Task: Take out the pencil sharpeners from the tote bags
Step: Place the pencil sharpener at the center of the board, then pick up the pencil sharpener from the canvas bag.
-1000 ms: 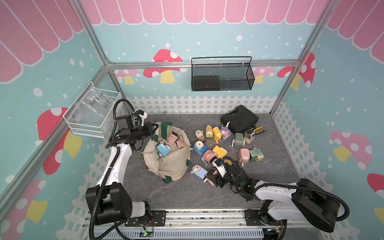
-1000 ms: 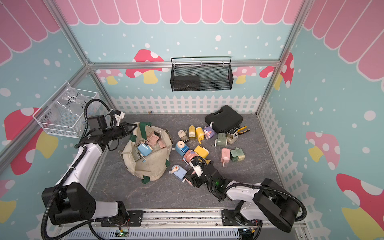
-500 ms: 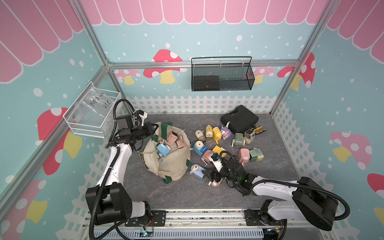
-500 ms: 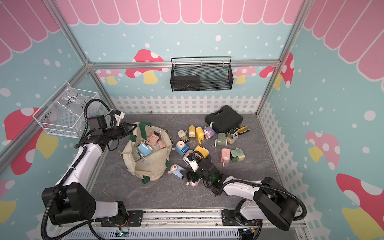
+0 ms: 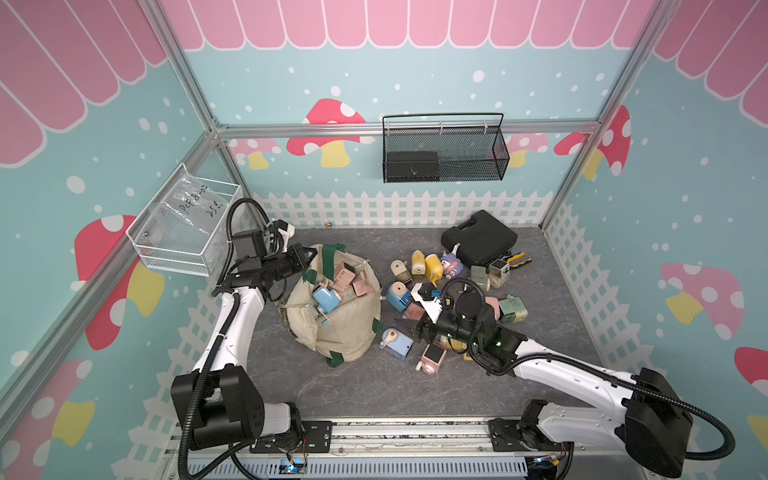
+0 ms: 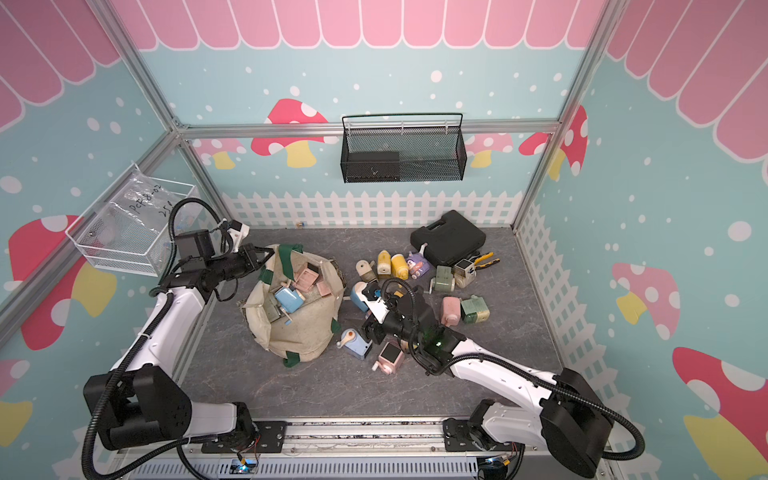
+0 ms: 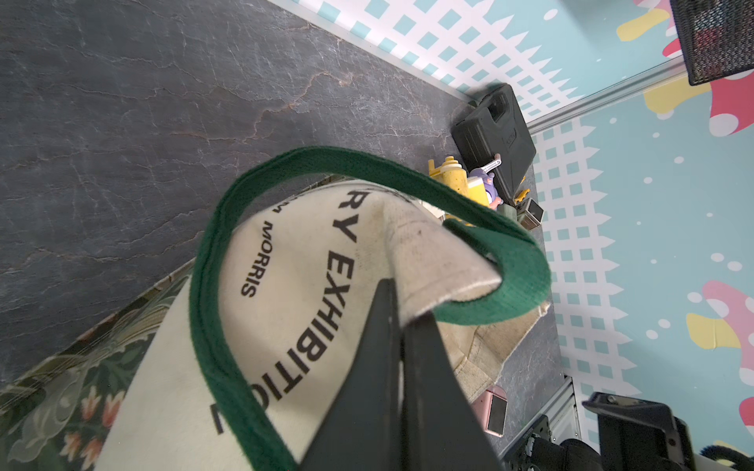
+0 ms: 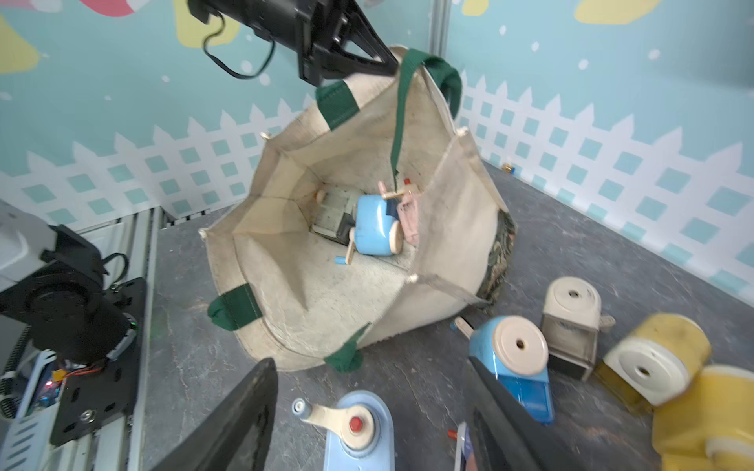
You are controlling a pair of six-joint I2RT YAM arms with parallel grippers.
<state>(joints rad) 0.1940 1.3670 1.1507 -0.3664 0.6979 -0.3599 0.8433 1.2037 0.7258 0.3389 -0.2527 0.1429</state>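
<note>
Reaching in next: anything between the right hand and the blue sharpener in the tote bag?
The left hand holds the tote bag open. A green strap hangs across the mouth down toward the blue sharpener; a periwinkle sharpener lies below the open right hand, outside it.

The left hand (image 7: 393,285) is pinched closed, reaching forward; the right hand (image 8: 369,361) is raised, jaws wide apart.
</note>
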